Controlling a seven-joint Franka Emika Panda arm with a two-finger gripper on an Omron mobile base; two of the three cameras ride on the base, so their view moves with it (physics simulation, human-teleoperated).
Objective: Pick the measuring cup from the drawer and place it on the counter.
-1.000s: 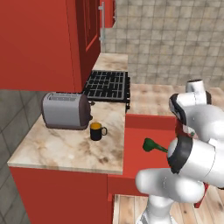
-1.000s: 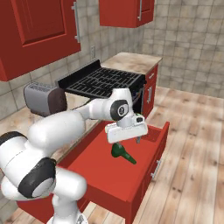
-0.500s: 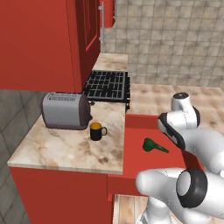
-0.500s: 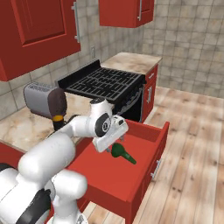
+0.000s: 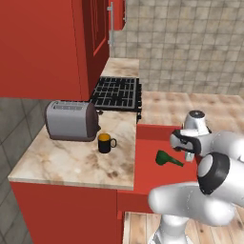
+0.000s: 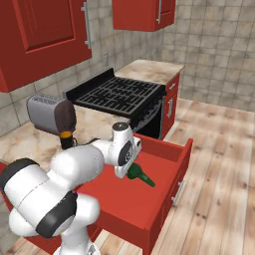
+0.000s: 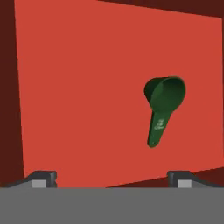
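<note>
While the measuring cup lies loose on the drawer floor, toward two o'clock of our spread jaws, we should shift over it and close across its long tapering handle, not the round bowl. Smooth dark green cup, flat red floor; the marbled counter waits beside.

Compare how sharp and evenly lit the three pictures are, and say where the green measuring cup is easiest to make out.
Hand view: soft, slightly blurred edges, flat light; the measuring cup stands clear on the drawer floor, with no strong shadow or glare. Left base view: even light, the cup small beside the gripper. Right base view: the arm partly hides the cup. Easiest: hand view.
</note>
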